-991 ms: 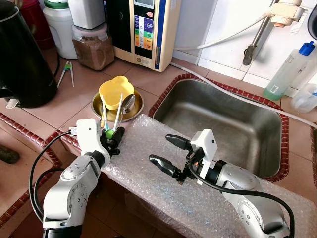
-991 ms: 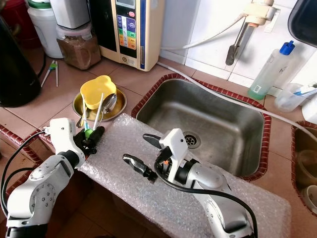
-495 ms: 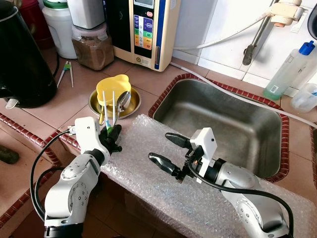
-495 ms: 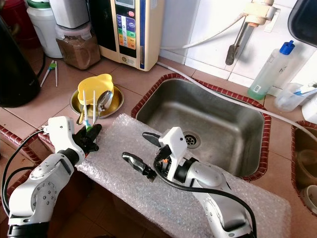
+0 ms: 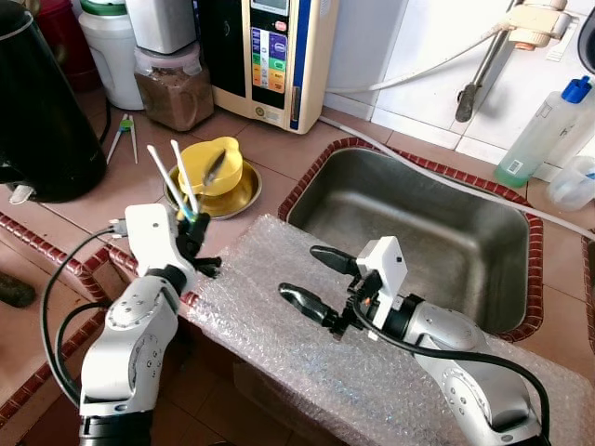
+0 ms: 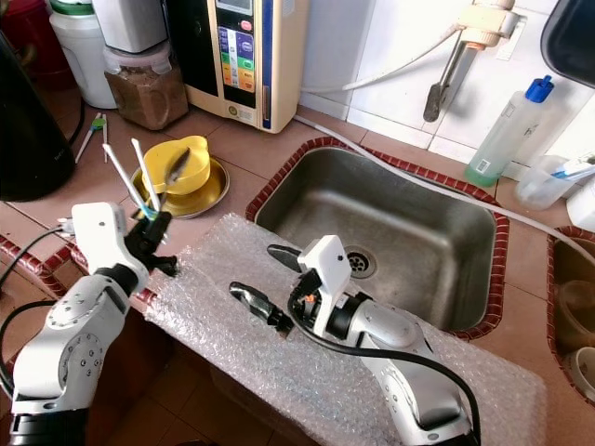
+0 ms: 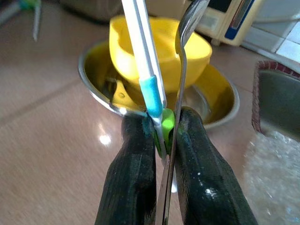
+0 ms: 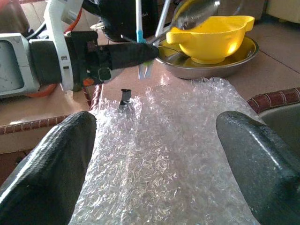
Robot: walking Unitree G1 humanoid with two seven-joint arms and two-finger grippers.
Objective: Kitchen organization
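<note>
My left gripper (image 5: 192,245) is shut on a bundle of utensils: two white chopsticks (image 5: 172,177) with a blue and green sleeve (image 7: 154,101), and a metal spoon (image 7: 185,33). It holds them tilted up at the counter's edge, beside the bubble wrap sheet (image 5: 279,358). The spoon's bowl (image 5: 213,169) hangs over a yellow bowl (image 5: 221,151) that sits in a round metal dish (image 5: 240,193). My right gripper (image 5: 301,275) stands open low over the bubble wrap, nothing between its fingers (image 8: 51,161).
A steel sink (image 5: 409,232) lies right of the dish. A black kettle (image 5: 42,102), a jar of brown powder (image 5: 175,88) and a water purifier (image 5: 270,56) stand behind. Another pair of chopsticks (image 5: 124,137) lies on the tiles. A blue-capped bottle (image 5: 544,130) stands far right.
My left gripper has raised the chopsticks and spoon off the dish and swung them upright and leftward. The right arm has stayed where it was.
</note>
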